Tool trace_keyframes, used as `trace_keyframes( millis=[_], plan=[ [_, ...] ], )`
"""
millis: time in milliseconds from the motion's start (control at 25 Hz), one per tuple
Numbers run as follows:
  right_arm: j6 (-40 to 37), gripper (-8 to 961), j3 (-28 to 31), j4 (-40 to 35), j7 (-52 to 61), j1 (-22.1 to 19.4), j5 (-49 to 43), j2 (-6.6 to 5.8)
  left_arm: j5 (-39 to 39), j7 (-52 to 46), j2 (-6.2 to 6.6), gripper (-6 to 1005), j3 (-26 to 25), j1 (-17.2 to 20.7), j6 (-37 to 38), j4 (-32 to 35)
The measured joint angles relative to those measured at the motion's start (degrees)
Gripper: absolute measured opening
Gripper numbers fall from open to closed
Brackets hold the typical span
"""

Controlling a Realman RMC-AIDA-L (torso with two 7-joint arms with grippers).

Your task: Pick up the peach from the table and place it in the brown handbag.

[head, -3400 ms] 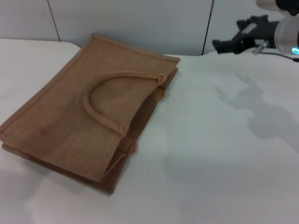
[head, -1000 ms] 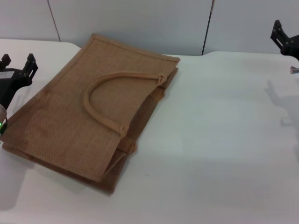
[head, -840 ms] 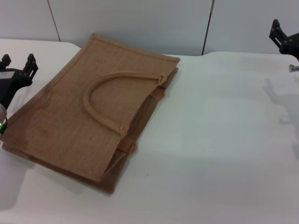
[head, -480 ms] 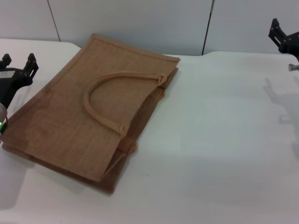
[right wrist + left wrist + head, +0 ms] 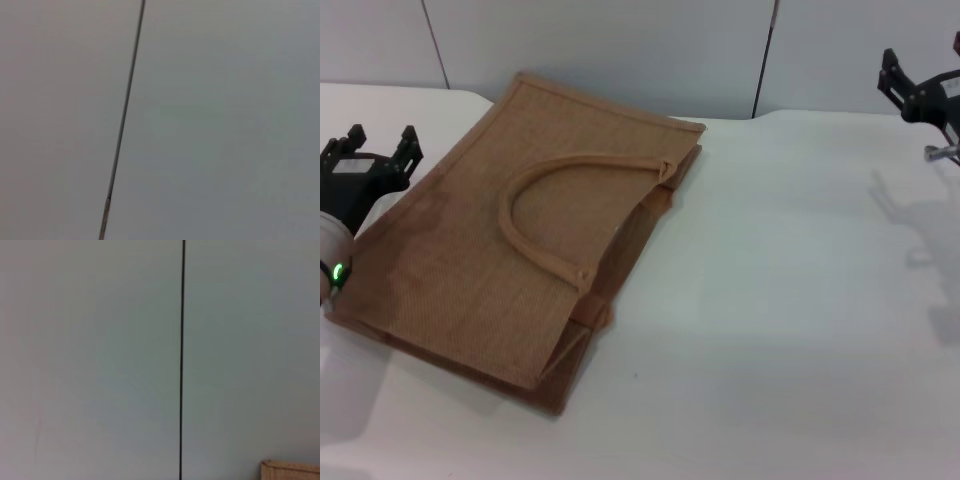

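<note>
The brown handbag [image 5: 520,250] lies flat on the white table [image 5: 790,300], left of the middle, with one arched handle [image 5: 545,215] on top. A corner of it shows in the left wrist view [image 5: 290,471]. The peach is not in view in any frame. My left gripper [image 5: 382,140] is open and empty at the far left, beside the bag's left edge. My right gripper [image 5: 925,90] is raised at the far right edge of the head view, partly cut off and far from the bag.
A grey panelled wall [image 5: 620,50] with dark seams stands behind the table. Both wrist views show this wall [image 5: 200,120] and a seam. The right arm's shadow [image 5: 910,220] falls on the table's right side.
My left gripper has come into view and moved a little right, up to the bag's left edge. My right gripper first drew back to the right edge, then shifted slightly left. The bag has not moved.
</note>
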Motion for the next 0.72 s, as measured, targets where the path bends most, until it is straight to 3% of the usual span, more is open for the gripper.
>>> trace_keyframes(
  millis=[720],
  plan=[
    [-0.19,884,-1.46,0.25,-0.27,0.47,-1.48,0.15,-1.43,-0.06,0.05,703,-1.30,0.36,-0.22,-0.27]
  ],
)
